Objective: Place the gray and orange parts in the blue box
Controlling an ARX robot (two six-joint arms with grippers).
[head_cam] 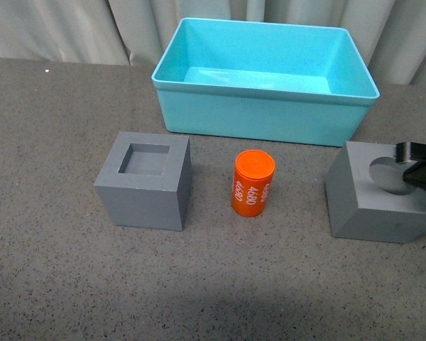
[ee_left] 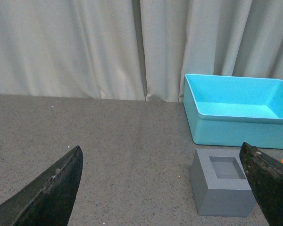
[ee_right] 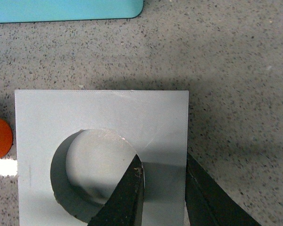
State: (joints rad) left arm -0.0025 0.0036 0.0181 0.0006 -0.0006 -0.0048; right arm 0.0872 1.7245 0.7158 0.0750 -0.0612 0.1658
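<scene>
One right pincer (ee_right: 162, 165) finger in round-recess gray cube (ee_right: 85, 113), other outside.

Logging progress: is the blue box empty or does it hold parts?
Empty: the blue box shows bare floor; the square-recess cube, round-recess cube and orange cylinder stand outside on the table.

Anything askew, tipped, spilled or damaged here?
Nothing stands out. The square-recess cube, round-recess cube and orange cylinder sit upright on the table; the blue box is empty, undamaged. The right gripper pinches the round-recess cube's wall, one finger in the recess.
</scene>
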